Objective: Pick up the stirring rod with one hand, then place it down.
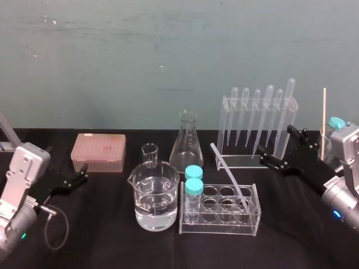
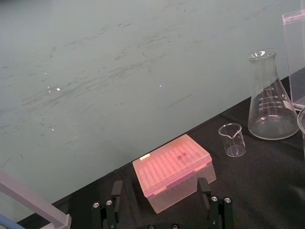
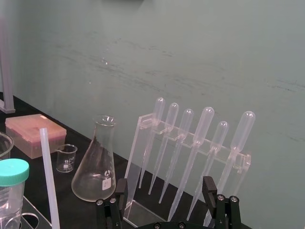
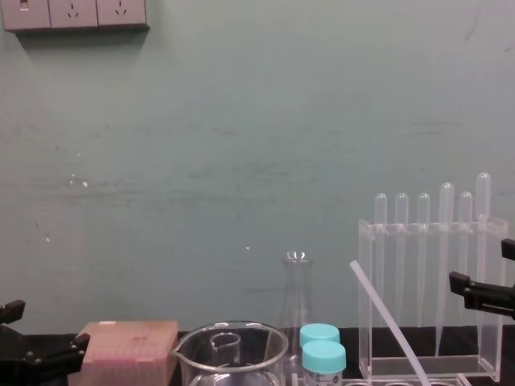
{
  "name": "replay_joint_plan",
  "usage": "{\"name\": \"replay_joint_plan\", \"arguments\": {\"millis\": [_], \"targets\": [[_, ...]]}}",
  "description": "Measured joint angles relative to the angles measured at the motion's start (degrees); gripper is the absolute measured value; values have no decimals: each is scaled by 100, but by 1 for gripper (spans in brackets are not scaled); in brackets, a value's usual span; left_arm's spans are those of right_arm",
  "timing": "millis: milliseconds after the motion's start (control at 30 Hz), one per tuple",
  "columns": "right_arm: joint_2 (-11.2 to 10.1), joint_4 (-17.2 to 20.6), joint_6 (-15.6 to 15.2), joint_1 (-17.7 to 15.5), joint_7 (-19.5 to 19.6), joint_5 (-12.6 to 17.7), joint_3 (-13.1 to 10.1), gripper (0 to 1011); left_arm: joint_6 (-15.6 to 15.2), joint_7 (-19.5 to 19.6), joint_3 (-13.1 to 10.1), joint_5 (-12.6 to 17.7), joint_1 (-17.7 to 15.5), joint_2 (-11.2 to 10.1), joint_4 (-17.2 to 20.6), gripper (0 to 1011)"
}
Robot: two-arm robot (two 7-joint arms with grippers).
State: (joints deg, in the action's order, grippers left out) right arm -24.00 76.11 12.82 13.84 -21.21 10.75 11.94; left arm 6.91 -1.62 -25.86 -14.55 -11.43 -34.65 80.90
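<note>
The stirring rod [image 1: 229, 175] is a thin translucent whitish rod. It leans tilted with its lower end in a hole of the clear tube rack [image 1: 220, 223] and also shows in the right wrist view [image 3: 47, 176] and the chest view [image 4: 389, 322]. My right gripper [image 1: 276, 144] hovers to the right of the rod, in front of the pipette stand, open and empty, clear of the rod. Its fingers [image 3: 116, 191] stand wide apart. My left gripper [image 1: 83, 174] rests at the far left near the pink box, open with nothing held [image 2: 159, 188].
A pink tip box [image 1: 98, 152] sits at the left. A large beaker of water [image 1: 156, 197], a small beaker [image 1: 150, 154] and a conical flask [image 1: 188, 144] stand mid-table. Two blue-capped tubes [image 1: 193, 185] stand in the rack. A pipette stand [image 1: 257, 126] is behind; a wooden stick [image 1: 323, 120] stands far right.
</note>
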Motion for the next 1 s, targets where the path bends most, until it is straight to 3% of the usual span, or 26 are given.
{"name": "replay_joint_plan", "arguments": {"millis": [1000], "targets": [[0, 0, 12, 5, 1, 5, 0, 1000, 0, 0, 0, 0, 0, 0, 0, 1000]]}}
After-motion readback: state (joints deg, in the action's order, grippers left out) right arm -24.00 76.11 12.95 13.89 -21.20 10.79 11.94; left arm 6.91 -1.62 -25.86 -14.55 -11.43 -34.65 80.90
